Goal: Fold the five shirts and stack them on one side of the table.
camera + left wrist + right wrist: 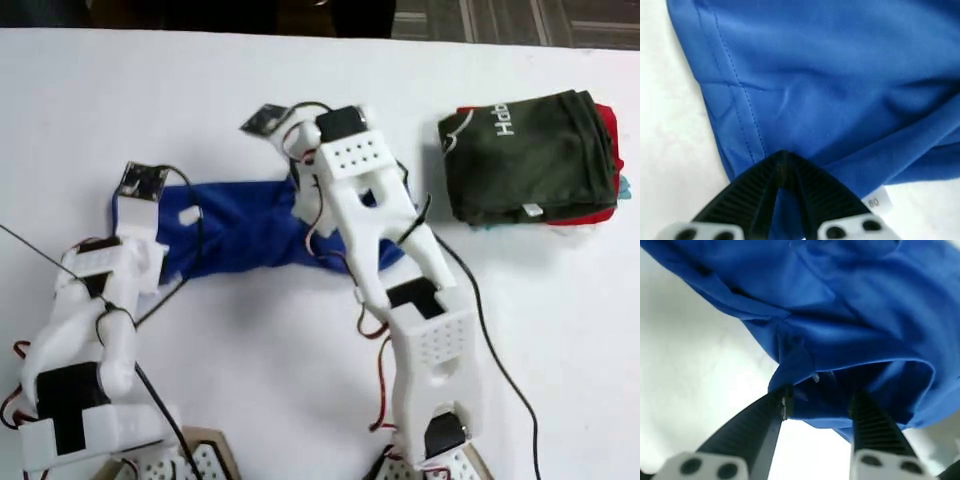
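blue shirt [240, 230] lies bunched and part-folded on the white counter [150, 90], about mid-counter, stretched as a band between the two arms. left end effector [140, 215] sits at the shirt's outer end, the end away from the stack. in the left wrist view the left end effector [783, 157] is clenched, black ribbed fingers [740, 195] meeting at the tips, with blue shirt [840, 75] cloth pinched between them near a stitched hem. white tag [874, 202] pokes out from the shirt edge just beside that grip; the same tag [188, 215] shows on the cloth in the high view.

right end effector [305, 195] is over the middle-to-far part of the shirt, pointing down at it. in the right wrist view the right end effector [822, 397] is released, jaws spread apart. a rumpled fold of blue shirt [865, 305] sits at the gap, and one fingertip [782, 400] touches the cloth edge. cloth not gripped there.

stack of folded shirts [530, 150] sits at the counter's right side in the high view, well apart from the blue shirt. dark green shirt on top, red below it, a bit of teal at the edge.
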